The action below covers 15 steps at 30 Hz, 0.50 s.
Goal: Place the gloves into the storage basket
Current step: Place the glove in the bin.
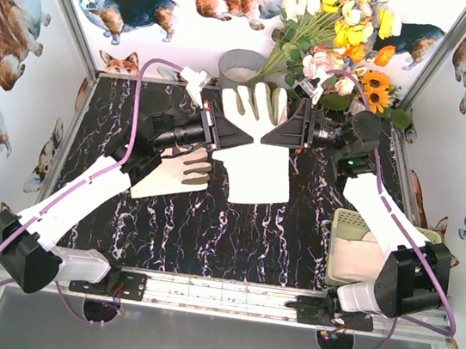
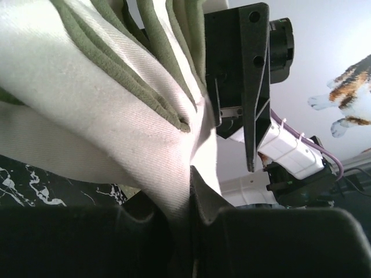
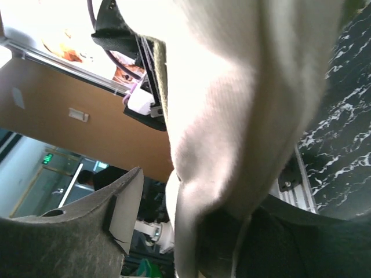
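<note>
A cream-white glove (image 1: pixel 255 143) with grey-olive fingers hangs stretched above the dark marble table, between my two grippers. My left gripper (image 1: pixel 219 129) is shut on the glove's left edge; in the left wrist view the fabric (image 2: pixel 87 104) is pinched between the jaws of that gripper (image 2: pixel 186 194). My right gripper (image 1: pixel 293 134) is at the glove's right edge. In the right wrist view its jaws stand apart: the glove (image 3: pixel 243 87) drapes against one finger and a gap separates it from the other finger (image 3: pixel 124 202). A second glove (image 1: pixel 172 175) lies on the table under my left arm. The storage basket (image 1: pixel 344 216) sits at the near right, partly hidden by my right arm, with pale fabric (image 1: pixel 356 254) inside.
A grey metal bucket (image 1: pixel 240 64) stands at the back centre of the table. A bunch of artificial flowers (image 1: pixel 340 33) stands at the back right. Metal frame posts (image 1: pixel 66 3) and corgi-print walls enclose the table.
</note>
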### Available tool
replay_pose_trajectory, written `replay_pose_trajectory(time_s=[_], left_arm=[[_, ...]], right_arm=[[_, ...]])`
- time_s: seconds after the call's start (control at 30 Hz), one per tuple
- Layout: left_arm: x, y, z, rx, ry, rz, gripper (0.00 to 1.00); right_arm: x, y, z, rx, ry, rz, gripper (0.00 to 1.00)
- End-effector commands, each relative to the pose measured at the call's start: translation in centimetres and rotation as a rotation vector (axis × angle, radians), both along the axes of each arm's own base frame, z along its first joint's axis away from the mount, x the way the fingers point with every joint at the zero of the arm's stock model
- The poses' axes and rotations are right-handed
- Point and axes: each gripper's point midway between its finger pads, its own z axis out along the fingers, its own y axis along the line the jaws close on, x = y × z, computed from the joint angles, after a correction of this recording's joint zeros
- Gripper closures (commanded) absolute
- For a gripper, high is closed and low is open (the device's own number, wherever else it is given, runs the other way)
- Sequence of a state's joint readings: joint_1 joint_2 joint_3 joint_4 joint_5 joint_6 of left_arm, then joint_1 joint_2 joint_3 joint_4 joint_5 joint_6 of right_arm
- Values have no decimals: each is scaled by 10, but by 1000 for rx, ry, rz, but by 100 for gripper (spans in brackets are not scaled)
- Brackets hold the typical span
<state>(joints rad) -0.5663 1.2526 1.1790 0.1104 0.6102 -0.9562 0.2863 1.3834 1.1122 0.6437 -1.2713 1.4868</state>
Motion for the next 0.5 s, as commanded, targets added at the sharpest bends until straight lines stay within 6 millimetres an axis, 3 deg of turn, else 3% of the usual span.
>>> replay_pose_trajectory(time_s=[0.0,0.13,0.33,0.43,0.47], left_arm=[[0,6,16,-1,-61,48,100],[2,8,11,16,-51,65,100],[3,9,8,45,-47,73,100],[5,10,3,74,-44,81,100],[7,12,1,87,-44,94,94]], right_arm=[[-5,-1,20,60,-71,-5,47],[-5,-1,18,55,-69,-27,63],[0,-2,5,-36,-104,-102,98],[6,-7,-1,-75,-94,-173,100],[10,-9,-4,-85,-86,-203,100]])
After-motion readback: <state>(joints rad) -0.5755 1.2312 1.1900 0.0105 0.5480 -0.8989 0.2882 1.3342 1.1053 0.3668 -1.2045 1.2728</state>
